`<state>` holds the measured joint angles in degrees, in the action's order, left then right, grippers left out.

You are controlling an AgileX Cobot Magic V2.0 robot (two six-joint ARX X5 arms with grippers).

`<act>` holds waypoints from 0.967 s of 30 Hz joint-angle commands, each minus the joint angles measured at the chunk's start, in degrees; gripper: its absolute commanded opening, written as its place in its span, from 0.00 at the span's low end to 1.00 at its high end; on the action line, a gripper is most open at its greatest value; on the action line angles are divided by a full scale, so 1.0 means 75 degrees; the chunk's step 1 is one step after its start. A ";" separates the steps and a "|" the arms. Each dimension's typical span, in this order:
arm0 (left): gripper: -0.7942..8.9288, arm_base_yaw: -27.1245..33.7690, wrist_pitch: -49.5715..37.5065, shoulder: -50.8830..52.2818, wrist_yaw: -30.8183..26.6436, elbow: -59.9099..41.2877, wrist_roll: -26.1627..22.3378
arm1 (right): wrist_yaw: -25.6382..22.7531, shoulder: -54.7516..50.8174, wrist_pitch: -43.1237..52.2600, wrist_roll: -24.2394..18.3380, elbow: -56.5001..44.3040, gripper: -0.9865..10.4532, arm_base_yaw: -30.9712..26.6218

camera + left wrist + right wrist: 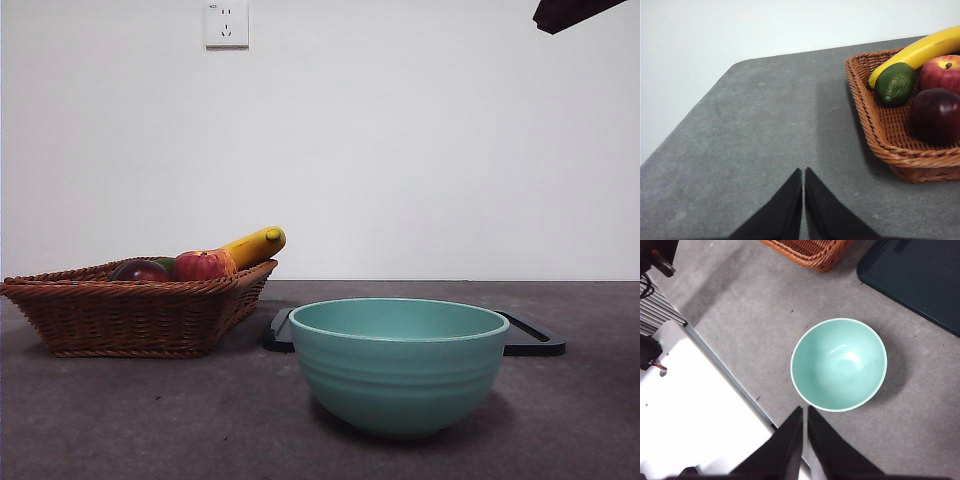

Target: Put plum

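The plum (935, 115) lay in the wicker basket (890, 145), at the near side of it in the left wrist view, touching the red apple (941, 72) and just beside the green fruit (896, 82), behind which the banana (920, 50) rested. In the front view only its dark top (140, 270) was seen above the basket rim. Nothing had yet been grasped: the left gripper (803, 172) was held above the bare counter (765, 125) beside the basket with its jaws closed together and empty, and the right gripper (804, 410) was held high over the teal bowl (839, 364), its jaws likewise pressed shut on nothing.

The step in hand was judged to be the reach for the plum, and the left arm was judged the better placed for it. The jaws would need to be opened wide before descent, since the fruit is round and glossy and could slip from a shallow pinch. A descent from above, centred on the plum, would be wanted, with one jaw let into the gap on the apple's side so that neither the apple nor the basket wall is struck. The bowl, with the dark tray (920, 280) behind it, was taken as the likely destination.
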<state>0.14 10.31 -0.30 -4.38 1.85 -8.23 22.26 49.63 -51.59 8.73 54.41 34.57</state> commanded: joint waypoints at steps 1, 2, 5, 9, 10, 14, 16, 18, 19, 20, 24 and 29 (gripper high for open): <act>0.09 0.0015 0.0052 0.0015 -0.0017 -0.0160 0.0044 | -0.0020 0.0058 0.0076 -0.0114 0.0119 0.09 0.0067; 0.09 0.0015 0.0052 0.0015 -0.0017 -0.0160 0.0044 | -0.0020 0.0058 0.0076 -0.0114 0.0119 0.09 0.0067; 0.09 0.0015 0.0052 0.0015 -0.0017 -0.0160 0.0044 | -0.0017 0.0058 0.0076 -0.0111 0.0117 0.09 0.0067; 0.09 0.0015 0.0052 0.0015 -0.0017 -0.0160 0.0044 | -0.0015 0.0044 0.0163 -0.0119 0.0119 0.09 0.0067; 0.09 0.0015 0.0052 0.0015 -0.0017 -0.0160 0.0044 | -0.0035 0.0000 0.0219 -0.0175 0.0117 0.09 0.0041; 0.09 0.0015 0.0052 0.0015 -0.0017 -0.0160 0.0044 | -0.0393 -0.0254 0.0711 -0.1020 0.0067 0.09 -0.0536; 0.09 0.0015 0.0052 0.0015 -0.0017 -0.0160 0.0044 | -0.0367 -0.0469 0.1247 -0.1323 -0.0082 0.09 -0.1005; 0.09 0.0015 0.0052 0.0015 -0.0017 -0.0160 0.0044 | -0.0370 -0.0836 0.2011 -0.1475 -0.0396 0.09 -0.1658; 0.09 0.0015 0.0052 0.0015 -0.0017 -0.0160 0.0044 | -0.0370 -0.1020 0.2328 -0.1478 -0.0565 0.09 -0.1988; 0.09 0.0015 0.0052 0.0015 -0.0017 -0.0160 0.0044 | -0.0370 -0.1253 0.2731 -0.1478 -0.0801 0.09 -0.2398; 0.09 0.0015 0.0052 0.0015 -0.0017 -0.0160 0.0044 | -0.0501 -0.2302 0.4086 -0.1594 -0.1958 0.09 -0.3914; 0.09 0.0015 0.0052 0.0015 -0.0017 -0.0160 0.0044 | -0.1364 -0.3803 0.5490 -0.1676 -0.3896 0.09 -0.4963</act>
<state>0.14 10.31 -0.30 -4.36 1.85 -8.21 12.91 21.98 -11.97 -3.20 26.76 -2.22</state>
